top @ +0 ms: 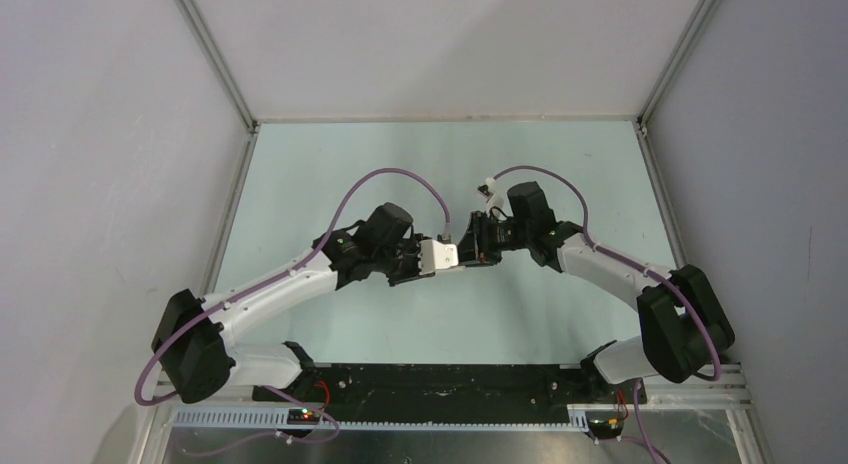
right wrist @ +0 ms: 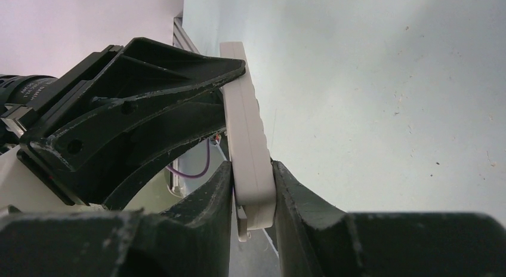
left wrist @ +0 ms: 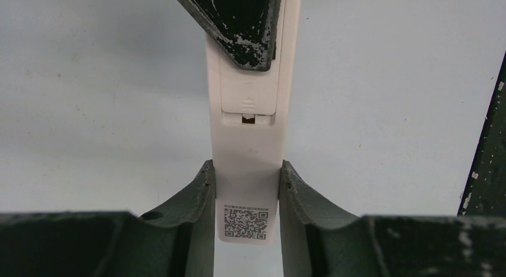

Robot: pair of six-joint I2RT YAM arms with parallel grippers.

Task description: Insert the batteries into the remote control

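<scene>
Two grippers on one part, zero batteries in sight. Nearest in the left wrist view, bottom centre: left gripper [left wrist: 246, 172] clamped on the long sides of the slim white rectangular plastic remote control [left wrist: 247, 145], at the end with the black-and-white QR sticker [left wrist: 244, 222]. The remote runs up the frame from there, back face to the camera. Further up, the flat white battery cover [left wrist: 249, 92] with a small embossed arrow sits in the back, with a small dark latch slot [left wrist: 248, 118] at its lower edge. It looks partly slid off, not seated. Beyond that, top centre, a worn black finger [left wrist: 238, 20] of the right gripper [right wrist: 252, 169] lies across the cover end. The right wrist view agrees: right gripper closed across the thickness of the remote's other end, both pads touching, the left gripper's black body behind at frame left. Top view: the remote bridges the two arms at frame centre and appears held above the pale green tabletop [top: 330, 174], though I can't confirm the gap. Progress call: the batteries show in no view, so they're either already under the cover or out of sight. I can't tell which. If not loaded, most of it's left: cover fully off, two cells in, cover on. If loaded, only closing the cover and the set-down are left.
</scene>
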